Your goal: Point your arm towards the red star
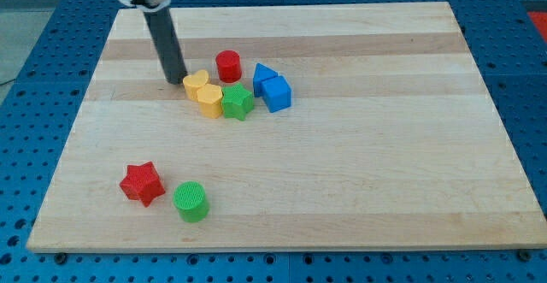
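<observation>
The red star [141, 183] lies near the view's bottom left of the wooden board. My tip [175, 79] is at the lower end of the dark rod, in the upper left part of the board, far above the red star. It sits just left of the yellow heart [196, 83], very close to it or touching.
A green cylinder [191, 201] stands right of the red star. By my tip is a cluster: a second yellow block [209, 100], green star [238, 102], red cylinder [228, 65], blue triangle-like block [262, 74] and blue cube [276, 93]. The wooden board [385, 163] rests on a blue perforated table.
</observation>
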